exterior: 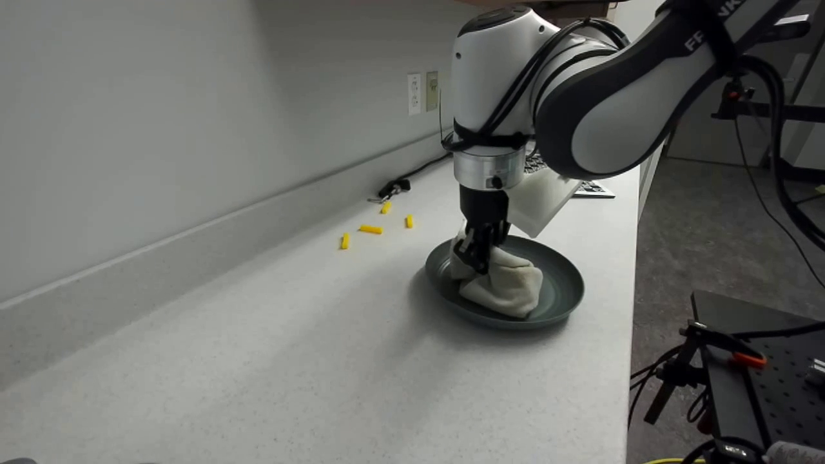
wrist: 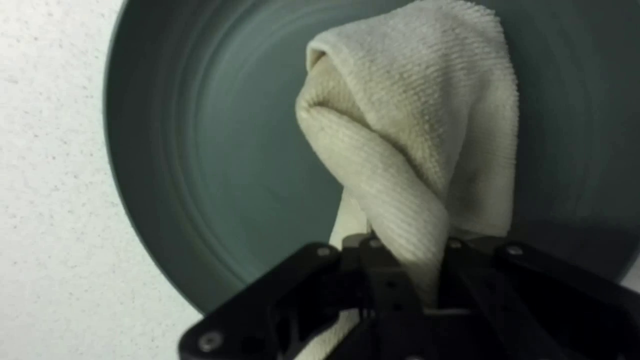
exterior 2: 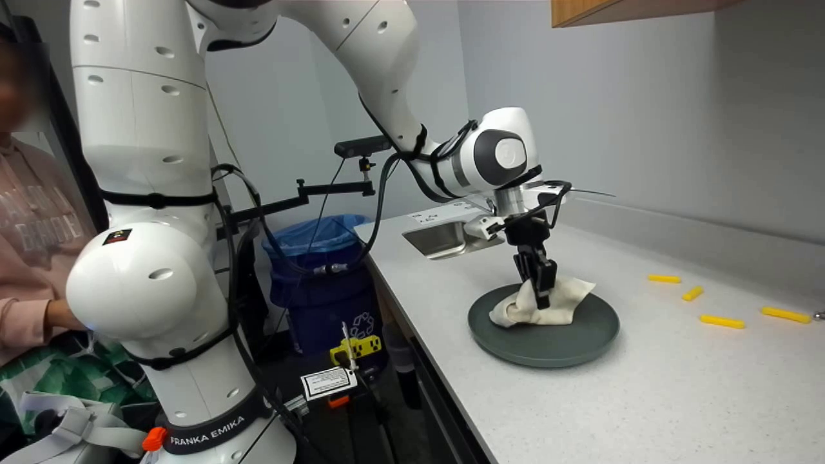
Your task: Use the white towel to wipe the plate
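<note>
Step in hand reads as the wipe itself: towel (wrist: pixel 415 100) is bunched on the plate (wrist: pixel 255 165), gripper (wrist: pixel 412 250) low over it. Direction of travel can't be read, so can't tell mid-stroke from about to start, nor how much of the surface is done. Next move should be a low sideways sweep with light down-pressure, taking the towel across the bare part of the plate and out to the rim; circling probably suits the round shape. Main risk: plate looks loose on the counter (exterior: pixel 290 361), nothing seen bracing it, and near the open edge, so a hard push could skid it. Four yellow sticks (exterior 2: pixel 722 321) lie between plate and wall (exterior: pixel 161 129), unlikely to get in the way. End effector: fingers (wrist: pixel 480 280) nearly together, only a narrow gap, filled by a twisted fold of towel; that's a pinch, and grip looks firm enough for dragging. Wrist view has the bulk of the towel bunched up ahead of the fingers, with a strip beside them and more showing lower down. Fingertips sit close to the plate; can't tell whether they touch it or only the towel does. Worth setting height so the towel takes the contact, not hard tips.
</note>
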Motion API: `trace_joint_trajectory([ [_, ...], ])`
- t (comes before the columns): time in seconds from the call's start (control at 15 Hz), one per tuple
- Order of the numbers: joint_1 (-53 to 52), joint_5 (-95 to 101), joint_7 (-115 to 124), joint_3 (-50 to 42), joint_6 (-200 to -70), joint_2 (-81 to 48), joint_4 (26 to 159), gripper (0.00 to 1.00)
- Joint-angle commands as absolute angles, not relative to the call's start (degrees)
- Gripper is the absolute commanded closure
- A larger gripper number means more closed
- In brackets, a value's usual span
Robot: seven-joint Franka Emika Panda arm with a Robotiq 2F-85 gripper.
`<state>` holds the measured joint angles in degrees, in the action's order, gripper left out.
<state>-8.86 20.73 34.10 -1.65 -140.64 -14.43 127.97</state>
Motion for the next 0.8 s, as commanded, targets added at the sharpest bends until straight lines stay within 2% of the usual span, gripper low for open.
trace_joint_trajectory([
  [0.0,-8.84,23.28,35.42,-3.79,-139.65,-12.26,130.2,0.97],
  [0.2,-8.62,26.04,37.3,-6.03,-139.62,-12.15,130.35,0.97],
  [0.47,-9.95,41.28,49.36,-10.28,-140.22,-13.48,128.0,0.97],
  [0.73,-9.11,49.58,58.31,-7.93,-139.37,-14.43,125.7,0.97],
])
